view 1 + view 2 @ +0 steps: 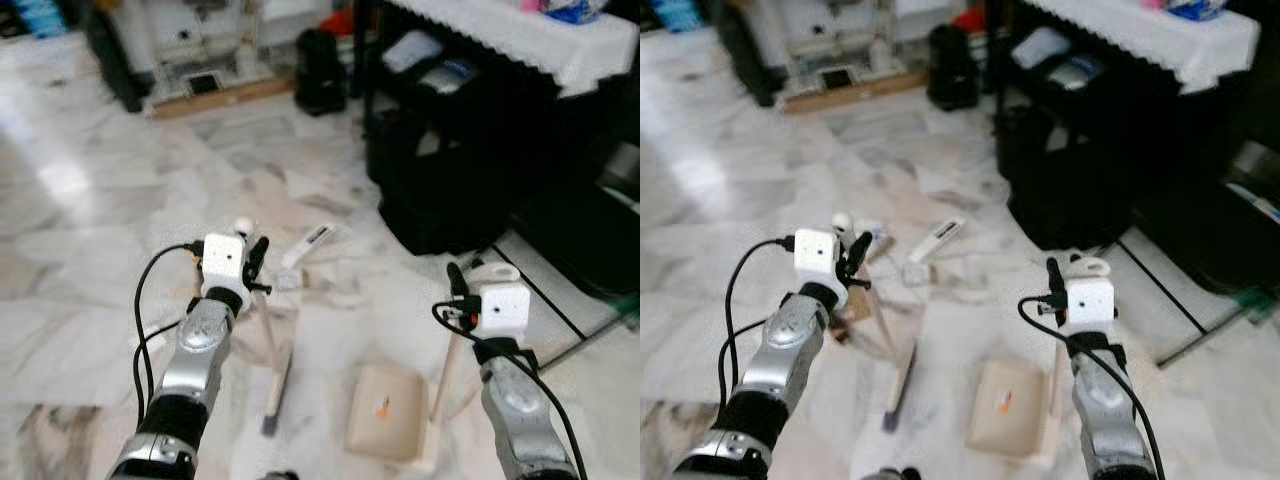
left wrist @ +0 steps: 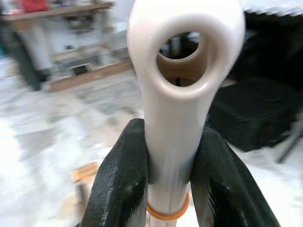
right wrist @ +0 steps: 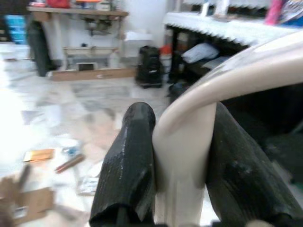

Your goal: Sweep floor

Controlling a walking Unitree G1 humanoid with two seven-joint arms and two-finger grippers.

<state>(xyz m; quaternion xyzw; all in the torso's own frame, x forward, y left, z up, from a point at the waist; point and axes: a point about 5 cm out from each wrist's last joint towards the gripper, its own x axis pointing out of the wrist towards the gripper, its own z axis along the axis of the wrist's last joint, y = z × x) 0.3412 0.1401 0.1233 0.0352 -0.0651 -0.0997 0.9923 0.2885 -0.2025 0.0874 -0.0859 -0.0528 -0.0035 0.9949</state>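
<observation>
Sweeping underway: left gripper (image 2: 168, 179) pinches the cream plastic broom handle (image 2: 175, 118), brush head (image 1: 276, 395) on the marble floor (image 1: 100, 200). Right gripper (image 3: 182, 165) clamps the cream long-handled dustpan (image 1: 388, 412). Best to draw scattered litter (image 1: 308, 245) toward the pan with short strokes, pan edge flat.

Counting one broom (image 1: 272, 350), one dustpan (image 1: 385, 411), two grippers, a few litter scraps (image 1: 936, 240) lying at 12 o'clock.

Glossy marble floor (image 1: 90, 200), smooth cream plastic broom handle (image 2: 175, 118) and dustpan (image 1: 385, 410), matt black rubbery fingers (image 2: 118, 184), white lace cloth (image 1: 540, 35)
</observation>
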